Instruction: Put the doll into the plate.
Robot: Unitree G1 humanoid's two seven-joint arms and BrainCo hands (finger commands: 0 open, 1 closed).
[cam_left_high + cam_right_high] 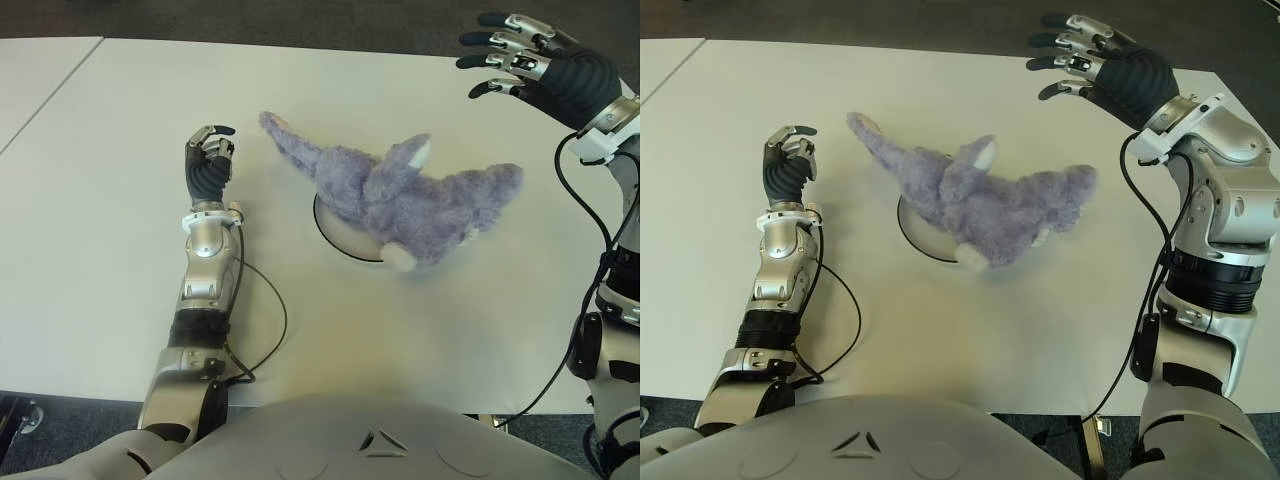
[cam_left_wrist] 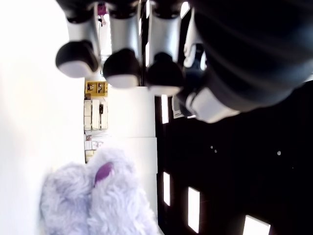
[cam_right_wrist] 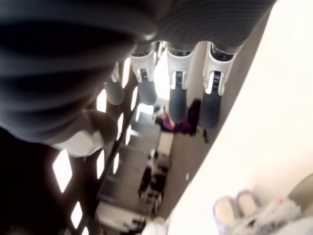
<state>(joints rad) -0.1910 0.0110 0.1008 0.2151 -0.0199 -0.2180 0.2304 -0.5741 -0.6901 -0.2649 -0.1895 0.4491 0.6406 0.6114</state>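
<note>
One doll (image 1: pixel 400 200), one plate (image 1: pixel 335 232), two hands, one white table (image 1: pixel 120 120). Doll: a purple-grey plush, lying on its side across the plate and covering most of it (only the plate's rim at about 8 o'clock left showing). Long axis running roughly from 10 o'clock to 3 o'clock across the table, the thin tapered end stretched out toward 10 o'clock, the broad fluffy end toward 3 o'clock, both ends overhanging the plate onto the tabletop. A pale-tipped ear sticking up near the middle, a pale foot or muzzle at the near edge.

Left hand (image 1: pixel 208 160) at 9 o'clock from the doll, apart from it, fingers curled in and gripping nothing. Right hand (image 1: pixel 1100 65) raised at about 1 o'clock from the doll, clear of it, fingers (image 3: pixel 176 93) straight and spread wide, empty. Black cables looping beside each forearm. Nothing else lying between hands and doll.
</note>
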